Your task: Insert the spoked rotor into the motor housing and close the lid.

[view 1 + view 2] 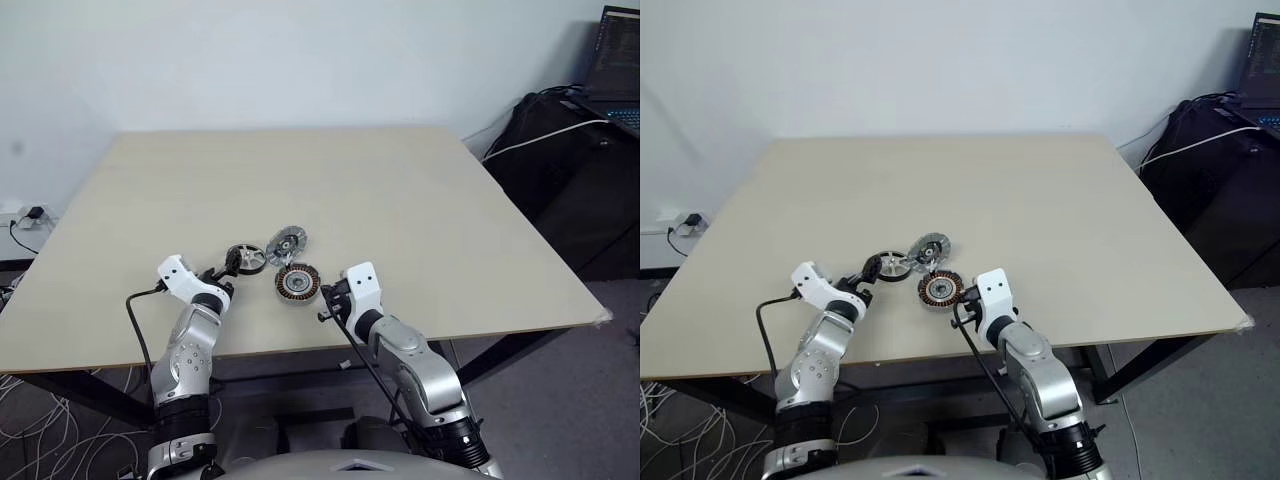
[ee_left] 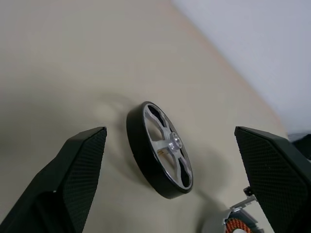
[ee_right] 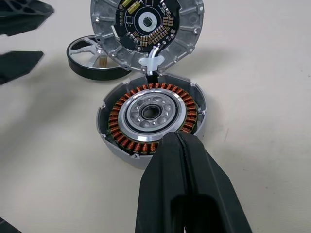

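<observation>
Left gripper (image 2: pixel 170 160), jaws wide, we see facing the spoked rotor (image 2: pixel 160 150): black rim, silver spokes, flat on the worktop (image 1: pixel 400 200). Right gripper (image 3: pixel 181 141), closed, meets the copper-wound motor housing (image 3: pixel 151 118); ribbed lid (image 3: pixel 146 29) beyond.

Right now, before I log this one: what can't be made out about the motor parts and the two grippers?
- Motor housing: near rim hidden by the shut right gripper, right wrist view; whether they touch is unclear.
- Lid: top cut off by the frame edge, same view.
- Spoked rotor: underside hidden; it sits beyond the open left gripper fingers, untouched.
- Head views: spokes, windings too small.
</observation>
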You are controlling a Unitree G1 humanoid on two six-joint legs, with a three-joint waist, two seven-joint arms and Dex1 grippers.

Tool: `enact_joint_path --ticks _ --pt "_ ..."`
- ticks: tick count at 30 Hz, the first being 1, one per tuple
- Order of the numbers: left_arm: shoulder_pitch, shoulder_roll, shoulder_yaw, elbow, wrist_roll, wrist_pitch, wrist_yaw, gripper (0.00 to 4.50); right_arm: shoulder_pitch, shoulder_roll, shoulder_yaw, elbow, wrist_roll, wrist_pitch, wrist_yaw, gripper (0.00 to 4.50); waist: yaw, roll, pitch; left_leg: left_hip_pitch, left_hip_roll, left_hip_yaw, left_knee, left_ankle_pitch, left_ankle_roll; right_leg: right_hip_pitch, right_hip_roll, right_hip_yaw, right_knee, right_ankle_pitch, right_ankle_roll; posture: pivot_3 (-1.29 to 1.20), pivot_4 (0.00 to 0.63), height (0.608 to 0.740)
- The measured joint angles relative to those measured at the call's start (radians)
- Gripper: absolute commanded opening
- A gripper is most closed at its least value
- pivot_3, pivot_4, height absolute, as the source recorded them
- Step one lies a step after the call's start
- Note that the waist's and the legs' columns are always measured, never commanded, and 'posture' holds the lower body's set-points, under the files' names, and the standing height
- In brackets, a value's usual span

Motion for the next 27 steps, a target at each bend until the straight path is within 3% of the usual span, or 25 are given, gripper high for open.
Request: enact_joint_path --ticks 22,27 --pt "-0.087 -0.030 0.085 0.096 -0.084 0.103 0.114 4.50 0.001 0.016 -0.008 0.000 0.014 -0.001 -0.023 0.02 0.000 0.000 0.000 0.000 0.000 0.000 0.004 0.000 0.000 0.002 0.000 0.000 0.001 0.001 0.001 0.00 0.000 0.740" --pt "-0.095 -0.034 0.096 0.123 -0.118 0.125 0.111 3.19 0.001 0.018 -0.011 0.000 0.014 -0.001 -0.031 0.00 -0.001 0.000 0.000 0.000 0.000 0.000 0.004 0.000 0.000 0.002 0.000 0.000 0.001 0.001 0.001 0.00 0.000 0.740"
